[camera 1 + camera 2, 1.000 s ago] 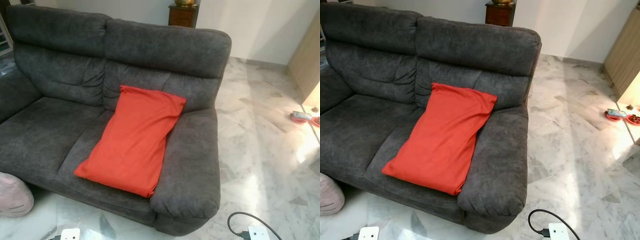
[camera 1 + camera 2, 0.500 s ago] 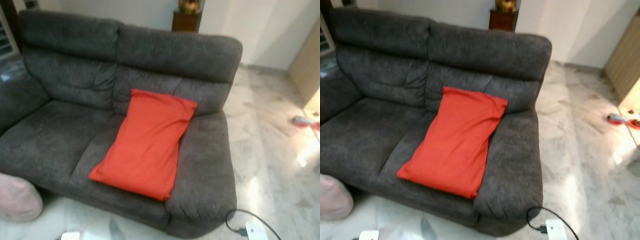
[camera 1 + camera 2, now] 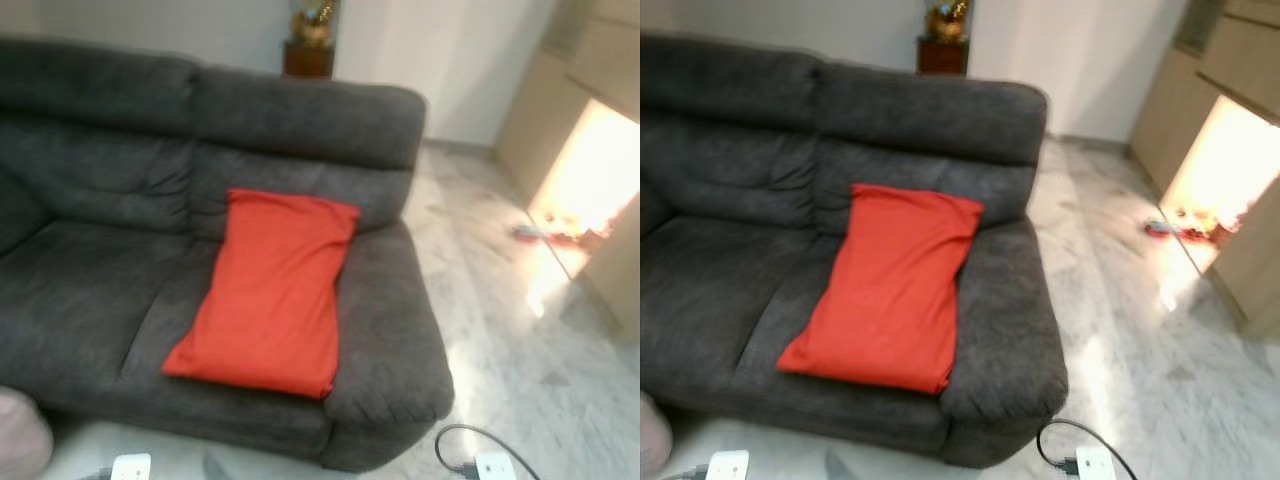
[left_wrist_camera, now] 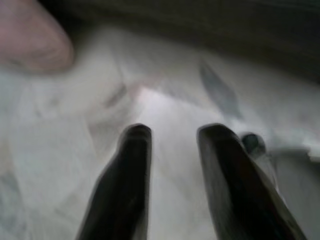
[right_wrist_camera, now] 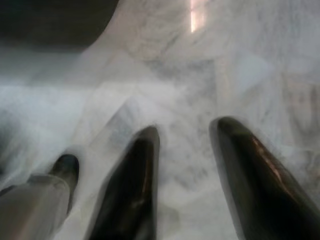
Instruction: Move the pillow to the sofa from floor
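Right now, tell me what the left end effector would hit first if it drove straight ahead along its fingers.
Probably the pale marble floor: the left end effector, fingers apart and holding nothing, points down at it. Depth is blurred, so that is a best guess.

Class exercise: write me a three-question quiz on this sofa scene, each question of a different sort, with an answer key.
1. True or false: the red pillow lies on the floor.
2. Which end of the grey sofa is the pillow nearer? A. the robot's left B. the robot's right
3. Fill in: the left pincer hangs over the pale marble ____, fingers apart.

Key: 1 false, it lies on the sofa seat. 2 B, against the armrest. 3 floor.
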{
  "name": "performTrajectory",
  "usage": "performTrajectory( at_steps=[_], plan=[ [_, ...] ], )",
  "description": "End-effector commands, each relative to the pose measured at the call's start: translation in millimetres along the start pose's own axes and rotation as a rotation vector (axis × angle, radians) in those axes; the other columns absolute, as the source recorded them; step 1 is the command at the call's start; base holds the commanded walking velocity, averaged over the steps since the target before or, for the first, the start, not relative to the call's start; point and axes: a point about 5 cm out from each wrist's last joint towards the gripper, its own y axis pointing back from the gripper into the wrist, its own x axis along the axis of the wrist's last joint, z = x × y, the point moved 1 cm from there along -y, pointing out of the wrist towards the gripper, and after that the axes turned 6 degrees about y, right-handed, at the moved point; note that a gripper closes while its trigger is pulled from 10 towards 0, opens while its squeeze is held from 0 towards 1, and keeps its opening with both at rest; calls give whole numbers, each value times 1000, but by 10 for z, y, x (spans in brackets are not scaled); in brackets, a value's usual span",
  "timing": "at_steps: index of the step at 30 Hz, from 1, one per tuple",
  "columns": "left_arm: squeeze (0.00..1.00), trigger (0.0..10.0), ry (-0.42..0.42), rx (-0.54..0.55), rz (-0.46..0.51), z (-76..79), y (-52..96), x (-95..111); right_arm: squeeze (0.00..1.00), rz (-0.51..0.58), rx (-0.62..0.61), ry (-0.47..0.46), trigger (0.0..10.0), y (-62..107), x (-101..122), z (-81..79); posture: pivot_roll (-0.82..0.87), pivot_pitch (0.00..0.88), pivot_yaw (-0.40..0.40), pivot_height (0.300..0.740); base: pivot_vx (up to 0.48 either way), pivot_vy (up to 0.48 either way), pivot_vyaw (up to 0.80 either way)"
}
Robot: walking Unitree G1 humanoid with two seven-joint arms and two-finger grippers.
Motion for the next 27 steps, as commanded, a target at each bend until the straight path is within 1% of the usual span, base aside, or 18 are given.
performTrajectory(
  at_steps=[1,16,27],
  plan=[
    [0,10000,-1,27,-4,-116,-10,21,0,13,31,2,10000,3,47,-122,136,0,-86,740,0,368,0],
    [0,10000,5,22,-18,-98,-2,-15,0,17,40,3,10000,3,47,-119,135,0,-87,740,0,367,0],
    [0,10000,4,22,-23,-108,-4,-15,0,37,70,7,10000,5,67,-146,136,0,-80,740,0,366,0]
  ],
)
